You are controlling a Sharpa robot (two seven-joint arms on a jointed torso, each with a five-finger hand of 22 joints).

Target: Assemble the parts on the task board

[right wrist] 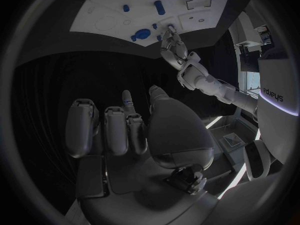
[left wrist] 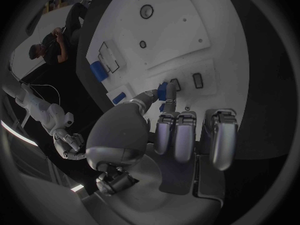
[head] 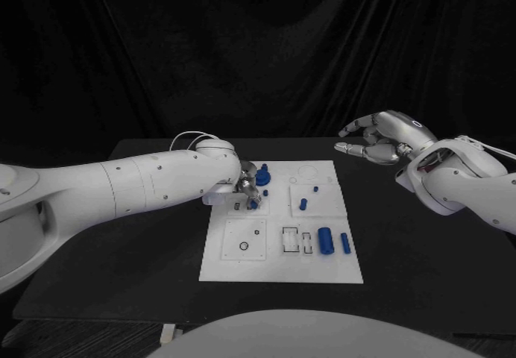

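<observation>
Left hand point(head: 246, 188) is pinching a small blue part point(left wrist: 164, 91) over the task board point(head: 323, 272), looks light and rigid, best held by its sides; right hand point(head: 382, 137) hangs loose, holding nothing.

This looks like a robotics lab or test cell, set up for recording rather than for everyday work. A black surface point(head: 129, 276) stands before a black cloth backdrop point(head: 258, 67) that hangs in folds across the whole rear of the scene (the sort of curtain used to keep a camera's background plain). On the surface lies a white task board point(head: 282, 268) with outlined recesses and small blue parts point(head: 326, 242), a bench-test fixture, not a household object. Two white robot arms reach over it, and a cable point(head: 192, 136) loops from the left one near its wrist.
</observation>
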